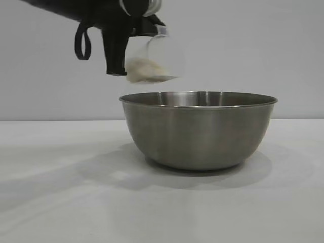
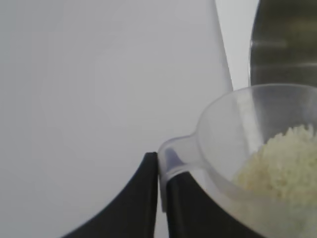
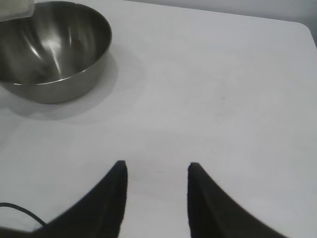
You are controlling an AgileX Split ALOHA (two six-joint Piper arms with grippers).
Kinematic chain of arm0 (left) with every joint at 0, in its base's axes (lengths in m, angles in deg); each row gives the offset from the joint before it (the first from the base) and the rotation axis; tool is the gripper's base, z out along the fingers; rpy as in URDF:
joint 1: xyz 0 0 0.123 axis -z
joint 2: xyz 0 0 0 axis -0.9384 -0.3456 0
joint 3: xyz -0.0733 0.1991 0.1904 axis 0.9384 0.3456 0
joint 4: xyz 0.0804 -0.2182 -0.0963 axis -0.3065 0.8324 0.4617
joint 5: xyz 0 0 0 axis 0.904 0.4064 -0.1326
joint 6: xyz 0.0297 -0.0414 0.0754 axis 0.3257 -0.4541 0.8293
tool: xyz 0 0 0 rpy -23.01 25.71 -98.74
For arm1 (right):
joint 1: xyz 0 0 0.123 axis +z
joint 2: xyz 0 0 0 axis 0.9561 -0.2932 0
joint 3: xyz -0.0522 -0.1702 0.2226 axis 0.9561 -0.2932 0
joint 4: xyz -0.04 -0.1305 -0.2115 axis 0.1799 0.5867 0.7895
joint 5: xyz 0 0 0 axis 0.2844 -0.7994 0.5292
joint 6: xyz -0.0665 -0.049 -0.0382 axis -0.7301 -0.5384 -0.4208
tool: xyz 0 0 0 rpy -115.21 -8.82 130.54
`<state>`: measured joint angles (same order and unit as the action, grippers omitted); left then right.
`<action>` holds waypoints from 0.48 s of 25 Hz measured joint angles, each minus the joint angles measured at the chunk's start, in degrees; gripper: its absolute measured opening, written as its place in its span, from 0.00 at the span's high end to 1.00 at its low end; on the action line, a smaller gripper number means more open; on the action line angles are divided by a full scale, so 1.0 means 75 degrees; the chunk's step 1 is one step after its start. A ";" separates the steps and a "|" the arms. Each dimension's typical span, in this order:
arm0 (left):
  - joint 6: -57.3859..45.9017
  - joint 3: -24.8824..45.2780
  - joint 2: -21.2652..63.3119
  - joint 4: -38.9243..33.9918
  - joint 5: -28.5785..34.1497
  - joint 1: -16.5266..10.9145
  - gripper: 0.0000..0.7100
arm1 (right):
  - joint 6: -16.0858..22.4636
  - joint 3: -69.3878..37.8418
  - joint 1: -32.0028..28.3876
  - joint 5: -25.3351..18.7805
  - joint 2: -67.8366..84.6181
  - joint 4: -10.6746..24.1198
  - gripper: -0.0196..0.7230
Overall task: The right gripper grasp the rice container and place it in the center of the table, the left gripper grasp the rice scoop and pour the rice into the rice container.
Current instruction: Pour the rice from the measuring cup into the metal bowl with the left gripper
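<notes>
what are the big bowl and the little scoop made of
The rice container looks like brushed stainless steel: grey satin walls with soft streaked reflections and a thin rolled rim. The rice scoop, held by the left hand, seems translucent, slightly frosted plastic, since the rice shows through its wall.

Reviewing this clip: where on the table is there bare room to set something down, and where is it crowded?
The table is bare left, right and in front of the rice container; the open right gripper hangs over bare tabletop. It is crowded above the container's left rim, where the left gripper holds the rice scoop of rice.
</notes>
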<state>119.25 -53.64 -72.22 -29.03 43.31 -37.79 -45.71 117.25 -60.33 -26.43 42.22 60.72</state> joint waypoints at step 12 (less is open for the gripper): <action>0.1383 -0.0047 0.0000 -0.0748 0.0054 0.0227 1.00 | 0.0003 0.0000 0.0000 0.0000 0.0000 -0.0018 0.60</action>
<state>129.62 -53.99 -72.22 -34.64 43.71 -36.09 -45.69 117.25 -60.33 -26.43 42.22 60.59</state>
